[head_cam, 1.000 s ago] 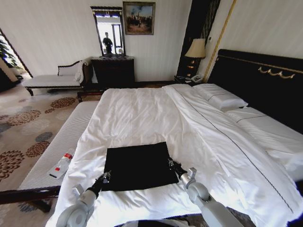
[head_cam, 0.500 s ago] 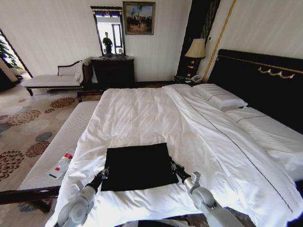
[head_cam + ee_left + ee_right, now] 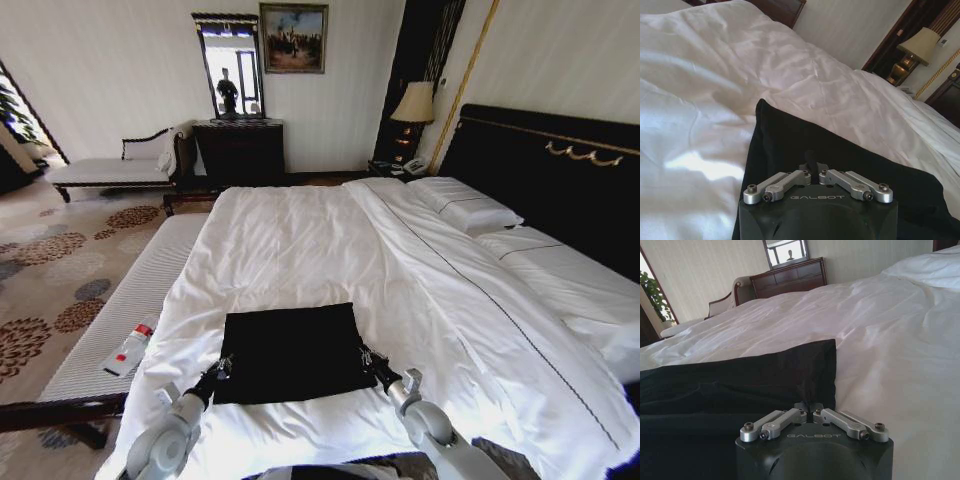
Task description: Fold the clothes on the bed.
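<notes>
The clothes, one black T-shirt (image 3: 292, 350), lie folded into a flat rectangle on the near part of the bed (image 3: 300, 240), on its white duvet. My left gripper (image 3: 224, 364) is at the middle of the shirt's left edge and looks shut on the fabric; the left wrist view has its fingertips (image 3: 810, 162) pinched together on the black cloth (image 3: 840, 155). Around the middle of the right edge my right gripper (image 3: 365, 355) looks likewise shut on the cloth. In the right wrist view the gripper (image 3: 809, 405) sits against the shirt's edge (image 3: 740, 380). The lettering is hidden.
A pale striped bench (image 3: 130, 310) runs along the bed's left side with a small bottle (image 3: 130, 350) on it. Pillows (image 3: 465, 205) and the dark headboard (image 3: 560, 170) are at the right. A dresser (image 3: 240, 150) and chaise (image 3: 110, 170) stand far behind.
My left arm has moved slightly forward and my right has drawn back a little toward me, and the shirt has slid slightly nearer with it. Its shape stays a flat rectangle.
</notes>
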Motion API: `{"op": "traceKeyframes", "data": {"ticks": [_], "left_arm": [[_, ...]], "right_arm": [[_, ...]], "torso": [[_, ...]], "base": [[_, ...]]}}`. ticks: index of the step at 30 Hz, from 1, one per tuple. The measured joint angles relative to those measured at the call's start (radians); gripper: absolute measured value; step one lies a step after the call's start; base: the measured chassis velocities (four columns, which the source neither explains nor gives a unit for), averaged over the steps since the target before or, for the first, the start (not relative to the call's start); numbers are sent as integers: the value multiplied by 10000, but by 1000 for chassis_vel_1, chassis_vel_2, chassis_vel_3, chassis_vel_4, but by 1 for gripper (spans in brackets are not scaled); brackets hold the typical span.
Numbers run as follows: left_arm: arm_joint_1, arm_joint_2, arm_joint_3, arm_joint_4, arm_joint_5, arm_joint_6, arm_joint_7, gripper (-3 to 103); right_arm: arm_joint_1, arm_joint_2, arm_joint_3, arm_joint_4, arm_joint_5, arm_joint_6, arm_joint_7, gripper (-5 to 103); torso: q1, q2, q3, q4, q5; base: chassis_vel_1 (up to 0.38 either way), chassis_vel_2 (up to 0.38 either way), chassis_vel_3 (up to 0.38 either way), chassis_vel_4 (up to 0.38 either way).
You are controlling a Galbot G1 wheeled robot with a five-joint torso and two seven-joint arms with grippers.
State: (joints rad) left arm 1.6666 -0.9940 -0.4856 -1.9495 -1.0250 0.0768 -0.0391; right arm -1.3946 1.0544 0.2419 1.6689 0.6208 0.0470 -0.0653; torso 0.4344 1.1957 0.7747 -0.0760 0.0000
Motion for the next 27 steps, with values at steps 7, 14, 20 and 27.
{"op": "traceKeyframes", "data": {"ticks": [7,14,20,27], "left_arm": [[78,22,92,150,161,-33,3,2],[27,35,210,305,313,-13,-80,-1],[265,-131,-7,88,833,564,-722,18],[1287,-278,-1181,-506,1338,419,-482,44]], "right_arm": [[-3,-22,-60,-52,-27,-3,0,1],[-176,-36,-70,35,-130,61,50,11],[-471,-65,53,207,-270,368,60,33],[-1153,-169,1001,724,-152,665,-141,60]], "torso": [[0,0,0,2,-1],[0,0,0,-1,-1],[0,0,0,1,0],[-1,0,-1,3,0]], "base": [[0,0,0,0],[0,0,0,0],[0,0,0,0],[0,0,0,0]]}}
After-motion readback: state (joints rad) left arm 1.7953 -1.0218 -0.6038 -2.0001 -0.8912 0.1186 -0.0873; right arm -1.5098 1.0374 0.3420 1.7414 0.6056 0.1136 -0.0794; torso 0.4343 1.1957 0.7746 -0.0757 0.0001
